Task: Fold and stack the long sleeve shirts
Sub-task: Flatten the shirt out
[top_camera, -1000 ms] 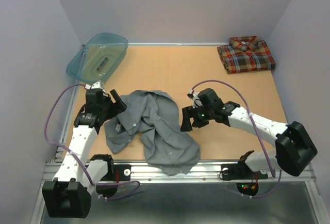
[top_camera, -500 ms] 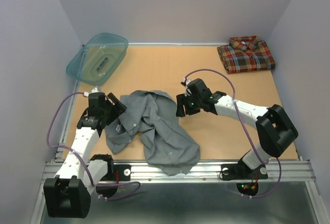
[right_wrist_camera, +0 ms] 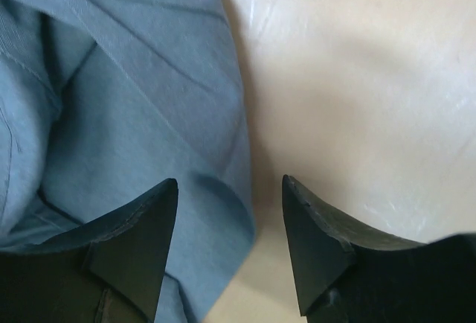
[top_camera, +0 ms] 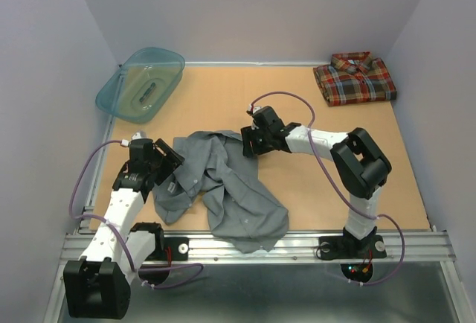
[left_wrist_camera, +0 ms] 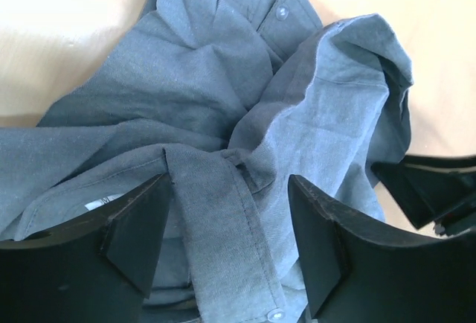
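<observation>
- Grey shirt (top_camera: 223, 189) lies crumpled and unfolded on the near-left part of the table (top_camera: 320, 189). Its collar and button placket show, and one end is bunched toward the near edge.
- Plaid shirt (top_camera: 354, 79), in red, orange and dark blue, sits neatly folded with its collar on top in the far right corner, well apart from the grey one.
- Left gripper (left_wrist_camera: 230, 181) is down at the grey shirt's left side with its jaws spread wide. A rumpled band of cloth with a button on it runs between the fingers, but they are not pinched onto it.
- Right gripper (right_wrist_camera: 230, 181) is low at the grey shirt's far right edge, jaws likewise apart. The hem lies beside one finger and grey cloth shows in most of the gap, but nothing is gripped.
- Teal basin (top_camera: 119, 85) leans tilted in the far left corner, near the left wall and apart from both shirts.
</observation>
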Controlling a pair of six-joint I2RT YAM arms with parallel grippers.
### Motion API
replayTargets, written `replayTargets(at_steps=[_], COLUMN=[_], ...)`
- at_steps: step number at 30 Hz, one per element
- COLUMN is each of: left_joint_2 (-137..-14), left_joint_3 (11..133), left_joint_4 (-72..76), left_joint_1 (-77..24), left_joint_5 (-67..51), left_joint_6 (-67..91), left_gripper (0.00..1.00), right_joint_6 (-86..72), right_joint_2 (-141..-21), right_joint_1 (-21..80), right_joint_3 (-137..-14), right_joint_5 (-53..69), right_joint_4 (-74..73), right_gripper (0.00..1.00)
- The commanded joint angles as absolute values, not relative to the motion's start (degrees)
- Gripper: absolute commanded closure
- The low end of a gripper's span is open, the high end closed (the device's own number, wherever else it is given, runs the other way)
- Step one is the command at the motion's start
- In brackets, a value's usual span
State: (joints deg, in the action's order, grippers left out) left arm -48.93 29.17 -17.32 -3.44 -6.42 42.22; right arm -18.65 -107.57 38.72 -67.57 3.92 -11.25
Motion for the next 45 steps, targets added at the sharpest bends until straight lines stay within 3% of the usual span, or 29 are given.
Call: replayTargets(at_steps=[1,5,6,9,11,13,17,19,28,32,33,34,40,45], left_joint_2=[-47.4,-47.3,-47.2,-46.4,-46.0,-46.1,-47.1,-47.4,-52.3,-53.9,-54.0,-54.3,-62.3,-71.5], left_joint_3=[27.7,27.8,27.9,28.2,28.0,27.8,27.2,26.7,25.6,25.9,26.4,27.0,41.5,61.0], left_joint_4=[-16.7,-17.0,-17.5,-18.7,-18.8,-18.1,-15.9,-14.5,-8.5,-4.7,-3.8,-2.2,-0.3,3.5], left_joint_1=[-4.0,-4.0,-4.0,-4.0,-4.0,-4.0,-4.1,-4.2,-5.1,-6.2,-6.3,-6.3,-6.4,-6.3], left_joint_5=[-6.7,-7.3,-7.6,-8.4,-7.8,-8.1,-9.0,-9.1,-11.4,-13.1,-13.3,-13.2,-10.9,-9.8], left_joint_6=[43.2,43.3,43.4,43.8,44.1,44.2,44.6,45.3,46.7,47.9,48.2,48.1,43.2,40.4], left_gripper=[0.23,0.23,0.23,0.23,0.23,0.23,0.32,0.41,0.56,0.85,0.97,1.0,1.0,1.0], right_joint_6=[-16.4,-15.5,-15.5,-14.8,-13.9,-12.7,-10.1,-9.1,-8.2,-7.7,-7.2,-6.7,-0.5,9.0], right_joint_2=[-110.9,-112.8,-112.7,-110.8,-109.1,-106.1,-101.4,-98.9,-92.5,-91.2,-91.0,-90.4,-88.0,-88.1], right_joint_1=[39.1,39.0,39.0,38.9,38.9,38.8,38.8,38.8,38.8,38.8,38.8,38.7,34.6,29.4], right_joint_3=[-72.0,-73.6,-74.1,-74.6,-74.9,-75.6,-77.3,-78.1,-78.3,-77.8,-77.8,-77.9,-83.0,-93.9], right_joint_5=[3.1,4.2,3.9,1.8,-0.3,-3.3,-5.2,-5.9,-4.4,-4.8,-5.5,-6.3,-14.1,-17.8], right_joint_4=[-7.6,-7.3,-7.3,-7.4,-7.4,-7.5,-7.7,-8.2,-9.6,-9.8,-10.0,-10.1,-11.5,-12.0], right_gripper=[0.37,0.58,0.7,0.92,0.99,0.99,0.99,0.99,0.99,0.99,0.99,0.99,0.99,0.99])
